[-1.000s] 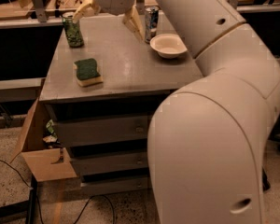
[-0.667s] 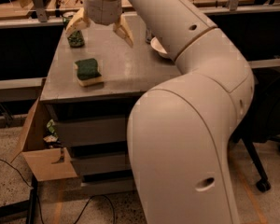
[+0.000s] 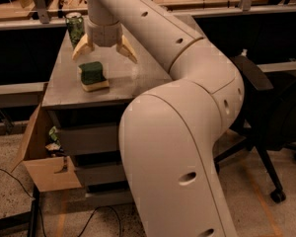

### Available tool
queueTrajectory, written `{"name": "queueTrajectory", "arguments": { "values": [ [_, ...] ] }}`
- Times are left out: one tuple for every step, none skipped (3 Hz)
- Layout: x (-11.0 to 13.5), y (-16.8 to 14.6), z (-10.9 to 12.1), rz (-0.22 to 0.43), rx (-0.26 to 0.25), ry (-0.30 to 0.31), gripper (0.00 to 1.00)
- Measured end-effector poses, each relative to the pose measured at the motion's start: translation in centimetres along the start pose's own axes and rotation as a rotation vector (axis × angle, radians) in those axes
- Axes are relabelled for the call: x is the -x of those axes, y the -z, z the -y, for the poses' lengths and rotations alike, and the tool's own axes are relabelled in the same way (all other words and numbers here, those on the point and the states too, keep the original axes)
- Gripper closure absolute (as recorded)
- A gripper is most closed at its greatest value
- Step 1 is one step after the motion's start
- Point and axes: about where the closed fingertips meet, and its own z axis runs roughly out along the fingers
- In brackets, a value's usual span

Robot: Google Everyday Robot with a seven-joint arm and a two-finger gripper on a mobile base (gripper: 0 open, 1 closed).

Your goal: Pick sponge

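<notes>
The sponge, dark green top over pale yellow foam, lies flat on the grey table near its front left part. My gripper hangs just above and behind the sponge, slightly to its right. Its two pale fingers are spread wide apart, and nothing is between them. The big white arm fills the right side of the view and hides the table's right part.
A green patterned can stands at the table's back left, close to the left finger. A cardboard box sits low at the table's left. A black office chair stands at the right. Desks run along the back.
The gripper has moved left and toward the front of the table, from near the bowl to just above the sponge. The bowl is now hidden by the arm.
</notes>
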Motion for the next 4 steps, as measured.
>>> {"name": "queueTrajectory", "arguments": {
  "values": [
    [0.4,-2.8,0.8,0.03,0.059,0.02,0.0],
    [0.9,-4.7,2.1,0.056,0.095,0.055,0.0],
    [1.2,-6.0,2.7,0.07,0.118,0.068,0.18],
    [1.0,-6.0,2.8,0.067,0.137,0.061,0.49]
  ]
}}
